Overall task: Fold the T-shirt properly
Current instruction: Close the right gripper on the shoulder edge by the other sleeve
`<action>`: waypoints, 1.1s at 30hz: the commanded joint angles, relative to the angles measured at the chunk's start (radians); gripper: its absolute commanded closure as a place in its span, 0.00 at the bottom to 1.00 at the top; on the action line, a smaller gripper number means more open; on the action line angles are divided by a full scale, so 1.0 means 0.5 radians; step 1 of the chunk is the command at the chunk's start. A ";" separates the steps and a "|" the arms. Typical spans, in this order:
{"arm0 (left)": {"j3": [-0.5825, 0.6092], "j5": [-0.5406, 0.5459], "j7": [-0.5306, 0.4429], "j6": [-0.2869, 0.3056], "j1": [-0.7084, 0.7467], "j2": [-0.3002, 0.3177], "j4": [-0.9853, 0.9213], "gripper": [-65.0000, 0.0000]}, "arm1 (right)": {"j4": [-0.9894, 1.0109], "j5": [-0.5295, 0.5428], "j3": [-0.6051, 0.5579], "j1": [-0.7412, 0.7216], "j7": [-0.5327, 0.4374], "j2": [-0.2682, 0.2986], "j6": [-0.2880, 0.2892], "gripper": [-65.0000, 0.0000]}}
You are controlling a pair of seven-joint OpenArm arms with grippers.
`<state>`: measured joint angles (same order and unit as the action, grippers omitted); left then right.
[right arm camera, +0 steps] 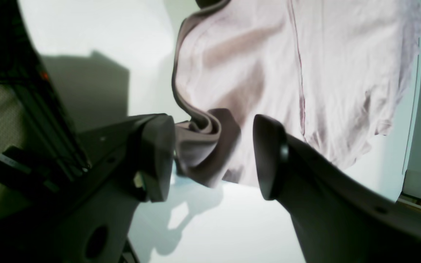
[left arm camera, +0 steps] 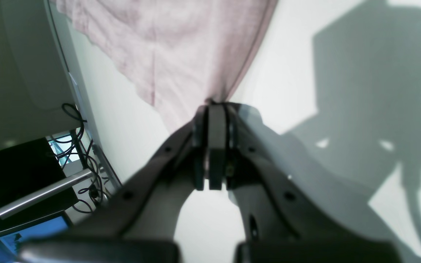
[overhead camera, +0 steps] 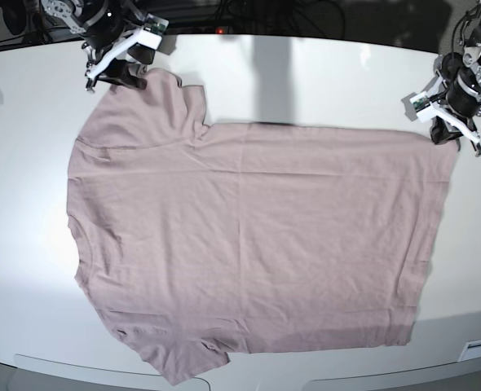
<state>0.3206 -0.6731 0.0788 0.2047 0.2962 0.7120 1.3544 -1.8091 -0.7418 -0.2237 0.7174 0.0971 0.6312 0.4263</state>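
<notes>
The pink-mauve T-shirt (overhead camera: 249, 236) lies spread flat on the white table (overhead camera: 322, 73), collar end at the left and hem at the right. My left gripper (overhead camera: 452, 130) is at the far right hem corner. In the left wrist view it (left arm camera: 216, 107) is shut on that corner of the shirt (left arm camera: 181, 47). My right gripper (overhead camera: 126, 73) is at the far left sleeve. In the right wrist view it (right arm camera: 214, 153) is open, with a bunched fold of the sleeve (right arm camera: 203, 146) between the jaws, touching the left finger (right arm camera: 157, 157).
The near sleeve (overhead camera: 175, 358) lies close to the table's front edge (overhead camera: 346, 379). Cables and a dark Dell device (left arm camera: 16, 175) sit beyond the table edge in the left wrist view. Black cables (overhead camera: 289, 12) run behind the table.
</notes>
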 commanded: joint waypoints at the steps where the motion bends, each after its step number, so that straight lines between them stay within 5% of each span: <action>1: 0.031 -0.014 0.052 0.135 0.069 -0.005 -0.037 1.00 | 0.011 0.002 -0.005 -0.005 0.017 0.018 0.013 0.47; 13: 0.031 -0.014 0.052 0.135 0.069 -0.005 -0.037 1.00 | 0.167 0.001 -0.014 -0.010 0.163 0.018 -0.097 0.49; 21: 0.031 -0.014 0.051 0.135 0.068 -0.005 -0.037 1.00 | 0.167 0.001 -0.014 -0.009 0.296 0.018 -0.140 0.93; 33: 0.031 -0.014 0.051 0.135 0.069 -0.005 -0.037 1.00 | 0.167 0.002 -0.013 0.001 0.292 0.018 -0.174 0.94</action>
<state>0.3206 -0.6727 0.0784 0.2047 0.2962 0.7120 1.3540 -1.7283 -0.7506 -0.2310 0.7025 0.2188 0.6289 0.3149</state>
